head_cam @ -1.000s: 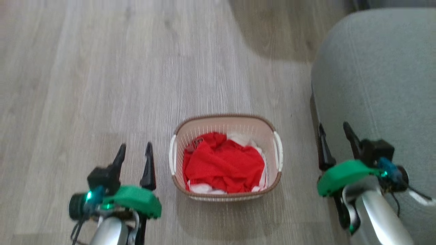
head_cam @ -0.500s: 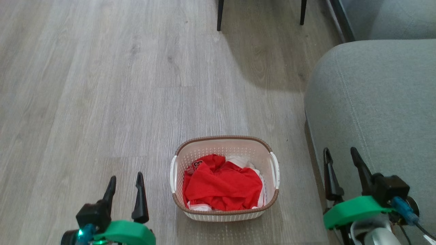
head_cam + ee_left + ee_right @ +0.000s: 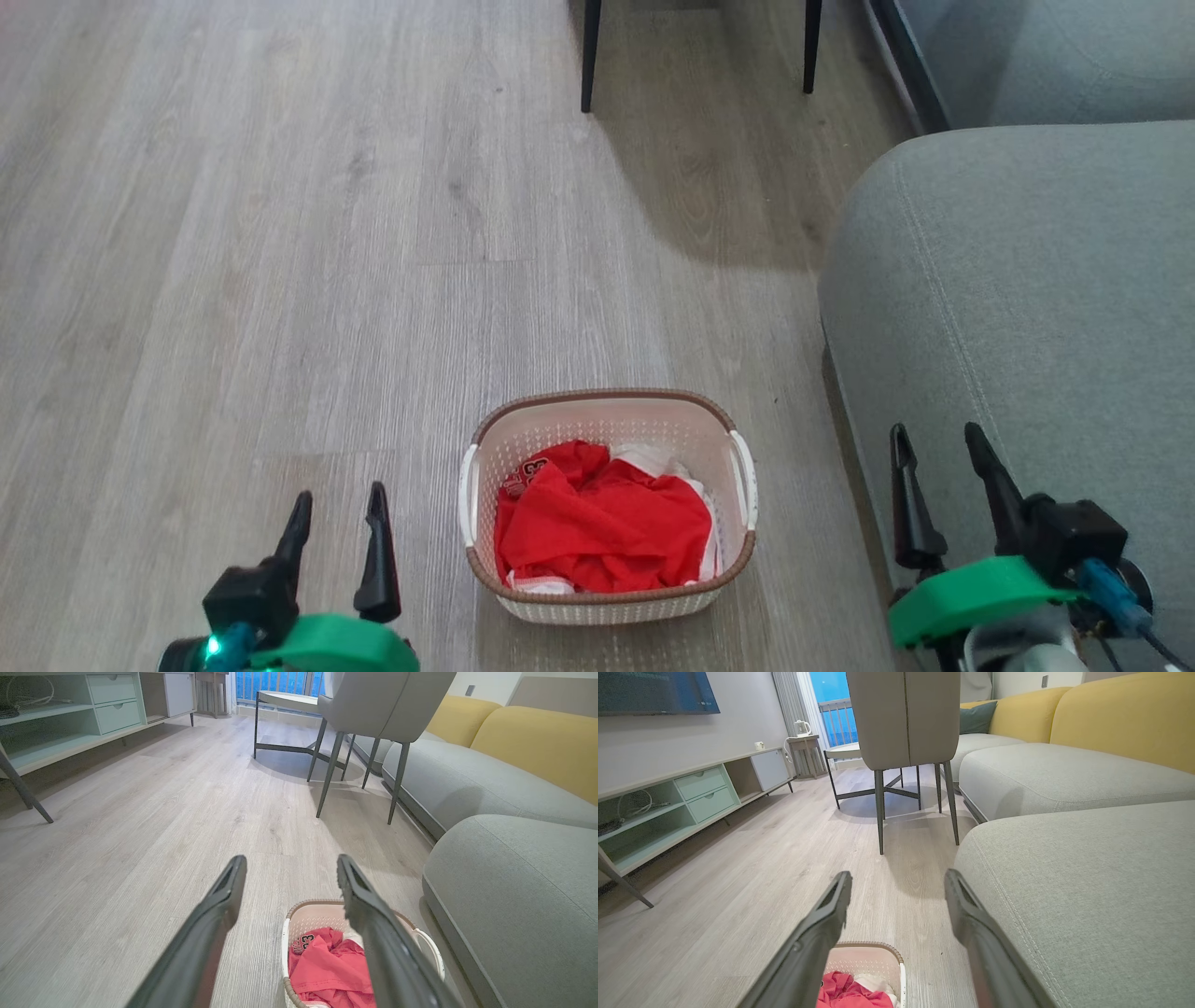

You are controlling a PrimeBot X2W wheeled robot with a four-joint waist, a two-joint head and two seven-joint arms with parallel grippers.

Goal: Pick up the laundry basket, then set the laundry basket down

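You are looking down at the laundry basket (image 3: pixel 607 609) sitting upright on the wooden floor (image 3: pixel 280 233), just beside the rounded corner of the grey sofa (image 3: pixel 1027 299) on your right; red clothes (image 3: pixel 602 527) are lying crumpled inside it over a white garment (image 3: pixel 653 459), and its two white handles (image 3: pixel 466 495) are standing free at the short sides; the left fingers (image 3: pixel 378 560) are hovering above the floor to the basket's left, spread moderately apart and gripping nothing; the right fingers (image 3: pixel 910 523) are hanging to the basket's right, over the sofa's edge, parted about as wide and likewise empty; neither pair is touching the basket, which is lying between them; in the left wrist view the left fingers (image 3: pixel 219 910) are pointing across the floor with the basket (image 3: pixel 312 918) showing low between them, nearer the right one; in the right wrist view the right fingers (image 3: pixel 826 924) are framing the floor, with the basket (image 3: pixel 868 956) low at the bottom edge; beyond it a grey chair (image 3: pixel 903 718) is standing on thin dark legs, and a low pale-green cabinet (image 3: pixel 668 807) is running along the wall on your left
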